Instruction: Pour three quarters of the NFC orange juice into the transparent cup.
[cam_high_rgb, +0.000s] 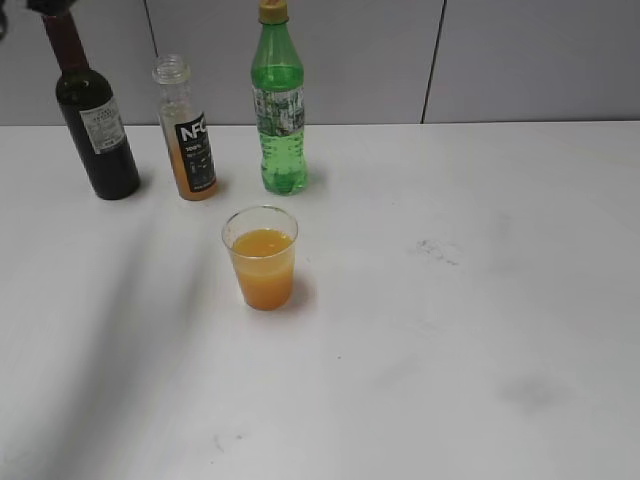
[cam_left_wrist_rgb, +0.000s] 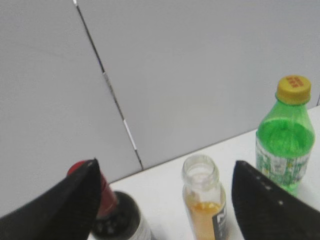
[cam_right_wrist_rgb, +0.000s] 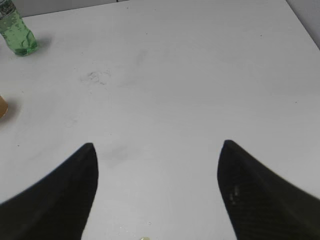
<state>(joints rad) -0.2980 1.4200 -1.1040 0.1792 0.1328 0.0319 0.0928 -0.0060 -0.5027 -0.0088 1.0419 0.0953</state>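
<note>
The table under my arms is white with a few faint grey smudges, and the wall behind is pale grey, crossed by dark seams. The juice bottle is clear with a black label lettered "NFC" in white and a little orange liquid low down. The cup is colourless, holding orange juice. The green bottle has a yellow cap and a pale printed label. The wine bottle is dark with a red neck and a white label. My fingers are black.
</note>
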